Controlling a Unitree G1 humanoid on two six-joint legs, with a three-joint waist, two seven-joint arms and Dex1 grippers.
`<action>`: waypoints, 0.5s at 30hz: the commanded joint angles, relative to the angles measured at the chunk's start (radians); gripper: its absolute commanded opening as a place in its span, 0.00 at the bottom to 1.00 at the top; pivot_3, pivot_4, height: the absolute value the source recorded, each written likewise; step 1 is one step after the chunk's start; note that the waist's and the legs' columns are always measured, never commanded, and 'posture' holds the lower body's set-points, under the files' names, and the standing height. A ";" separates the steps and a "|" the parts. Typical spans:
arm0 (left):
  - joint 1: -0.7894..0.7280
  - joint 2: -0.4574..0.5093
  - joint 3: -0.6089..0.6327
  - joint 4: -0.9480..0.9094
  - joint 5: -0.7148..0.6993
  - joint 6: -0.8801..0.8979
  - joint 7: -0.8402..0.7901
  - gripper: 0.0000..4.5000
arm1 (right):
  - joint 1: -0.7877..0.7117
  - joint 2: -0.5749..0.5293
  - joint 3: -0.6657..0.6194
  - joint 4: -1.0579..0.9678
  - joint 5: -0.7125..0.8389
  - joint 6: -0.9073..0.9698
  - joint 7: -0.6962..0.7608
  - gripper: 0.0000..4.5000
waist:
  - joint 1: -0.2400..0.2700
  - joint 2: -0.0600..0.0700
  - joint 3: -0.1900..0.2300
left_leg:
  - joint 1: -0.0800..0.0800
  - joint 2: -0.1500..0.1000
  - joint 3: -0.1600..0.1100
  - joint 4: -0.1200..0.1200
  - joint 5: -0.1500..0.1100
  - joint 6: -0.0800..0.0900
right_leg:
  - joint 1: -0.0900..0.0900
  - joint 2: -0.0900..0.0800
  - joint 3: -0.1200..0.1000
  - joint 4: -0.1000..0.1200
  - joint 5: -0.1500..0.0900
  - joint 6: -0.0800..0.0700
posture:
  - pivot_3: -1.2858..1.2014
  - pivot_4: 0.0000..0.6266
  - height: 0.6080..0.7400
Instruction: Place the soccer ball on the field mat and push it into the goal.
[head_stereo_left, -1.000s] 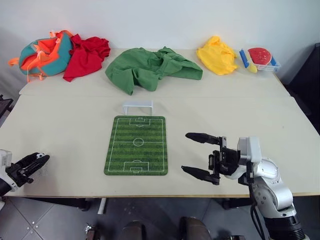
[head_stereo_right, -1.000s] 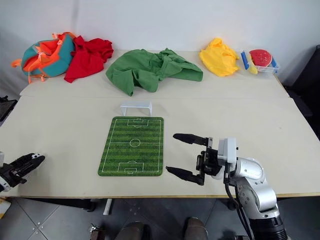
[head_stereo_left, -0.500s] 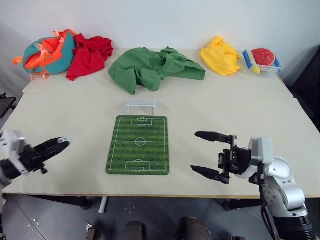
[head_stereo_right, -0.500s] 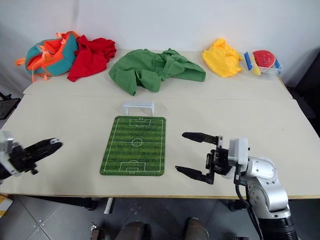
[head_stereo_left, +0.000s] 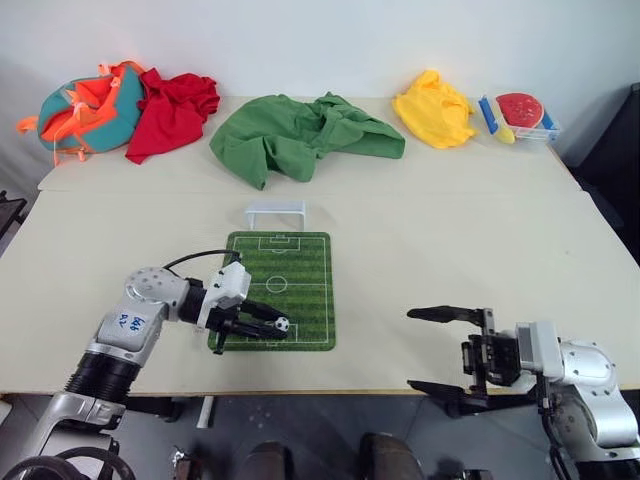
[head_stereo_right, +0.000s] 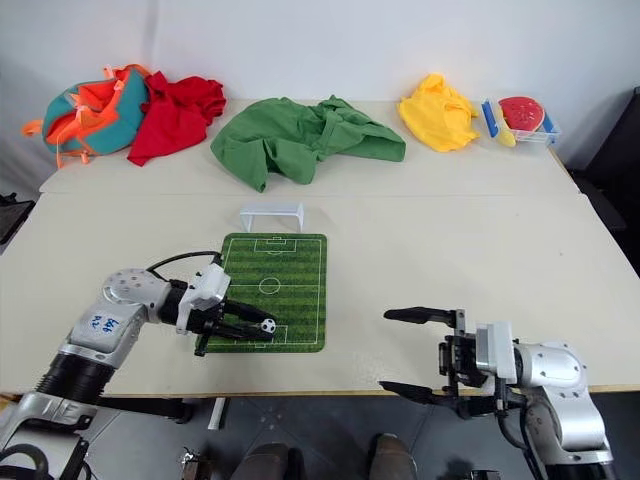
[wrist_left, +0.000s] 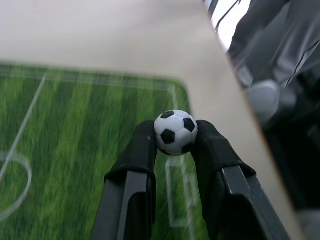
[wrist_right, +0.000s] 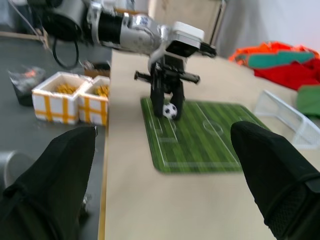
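The soccer ball (wrist_left: 175, 132), white with black patches, is pinched between the tips of my left gripper (head_stereo_left: 272, 326), which is shut on it. The gripper holds the ball just above the near end of the field mat (head_stereo_left: 290, 270), a green striped rectangle with white pitch lines, close to its near goal box. The goal (head_stereo_left: 277, 212), a small white frame, stands on the table at the mat's far end. At the table's near right edge my right gripper (head_stereo_left: 438, 350) points left, open and empty. The right wrist view looks across at the ball (wrist_right: 170, 110) in the left fingers.
Along the far side of the table (head_stereo_left: 450, 240) lie a teal and orange bag (head_stereo_left: 85, 108), a red cloth (head_stereo_left: 178, 105), a green garment (head_stereo_left: 300, 135), a yellow cloth (head_stereo_left: 433, 110) and a small tray (head_stereo_left: 522, 115) with a red item. White boxes (wrist_right: 75, 97) sit on the floor beside the table.
My left arm has swung in from the table's left edge to the mat's near end, carrying the ball. My right gripper has drawn back toward the near right edge.
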 joint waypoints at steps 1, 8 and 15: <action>-0.015 -0.001 0.006 0.047 0.035 -0.073 -0.005 0.19 | 0.025 -0.011 -0.039 -0.014 0.001 -0.021 -0.021 1.00 | 0.004 0.000 0.000 | 0.000 0.000 0.000 0.000 0.000 0.000 | 0.000 0.000 0.000 0.000 0.000 0.000 | 0.52 0.24 1.00; -0.026 -0.035 0.016 0.136 0.046 -0.161 -0.017 0.19 | 0.046 -0.010 -0.034 -0.042 -0.005 -0.017 -0.056 1.00 | 0.023 0.000 0.000 | 0.000 0.000 0.000 0.001 0.000 0.001 | 0.000 0.000 0.000 0.000 0.000 0.000 | 0.52 0.24 1.00; -0.029 -0.054 0.018 0.162 0.052 -0.185 0.000 0.19 | 0.024 -0.006 -0.018 -0.039 -0.014 -0.012 -0.079 1.00 | 0.024 0.000 0.000 | 0.000 0.000 0.000 0.002 0.000 0.001 | 0.001 0.000 0.000 0.000 0.000 0.000 | 0.52 0.24 1.00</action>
